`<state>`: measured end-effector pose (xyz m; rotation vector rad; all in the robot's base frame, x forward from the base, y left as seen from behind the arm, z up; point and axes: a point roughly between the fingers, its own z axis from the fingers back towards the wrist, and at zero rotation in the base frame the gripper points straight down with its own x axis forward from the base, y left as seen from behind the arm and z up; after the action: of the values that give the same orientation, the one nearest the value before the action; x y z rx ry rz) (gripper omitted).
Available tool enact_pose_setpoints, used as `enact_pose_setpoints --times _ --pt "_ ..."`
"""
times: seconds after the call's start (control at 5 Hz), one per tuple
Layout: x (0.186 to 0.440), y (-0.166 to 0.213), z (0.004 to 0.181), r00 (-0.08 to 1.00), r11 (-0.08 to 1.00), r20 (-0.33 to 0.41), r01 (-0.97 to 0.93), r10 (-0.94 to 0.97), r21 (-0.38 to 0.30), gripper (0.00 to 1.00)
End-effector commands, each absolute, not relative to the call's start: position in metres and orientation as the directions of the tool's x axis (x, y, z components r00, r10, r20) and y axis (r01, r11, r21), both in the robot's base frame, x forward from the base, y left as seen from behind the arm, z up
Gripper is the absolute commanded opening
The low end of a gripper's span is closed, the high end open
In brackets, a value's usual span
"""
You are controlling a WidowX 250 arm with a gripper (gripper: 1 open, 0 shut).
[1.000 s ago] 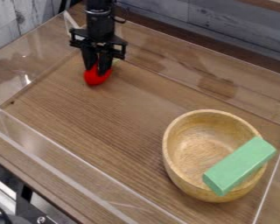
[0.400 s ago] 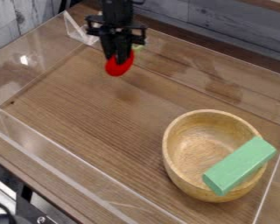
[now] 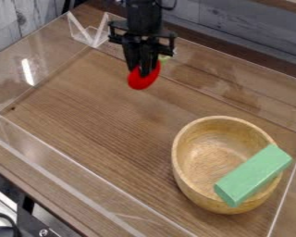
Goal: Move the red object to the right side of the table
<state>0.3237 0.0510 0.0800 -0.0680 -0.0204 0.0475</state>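
The red object [image 3: 141, 78] is a small strawberry-shaped toy, hanging above the brown wood-grain table [image 3: 101, 120] near the back middle. My gripper [image 3: 143, 67] comes down from the top of the view and is shut on the red object, whose upper part is hidden between the black fingers. The toy is off the table surface.
A round wooden bowl [image 3: 200, 148] stands at the front right with a green rectangular block [image 3: 253, 174] leaning across its rim. Low clear acrylic walls [image 3: 27, 56] border the tabletop on the left, front and right.
My gripper has lifted the red object off the table at the back left and carried it rightward toward the back middle.
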Motion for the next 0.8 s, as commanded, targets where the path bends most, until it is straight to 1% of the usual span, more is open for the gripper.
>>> enact_pose_setpoints --times 0.0,0.4,0.6 --pt "0.327 0.04 0.095 0.995 0.998 0.093 -0.02 0.025 -0.057 0.0" --pt "0.324 0.023 0.074 0.997 0.997 0.073 0.01 -0.005 -0.072 0.0" --pt "0.323 0.022 0.064 0.998 0.997 0.061 0.015 -0.011 -0.075 0.0"
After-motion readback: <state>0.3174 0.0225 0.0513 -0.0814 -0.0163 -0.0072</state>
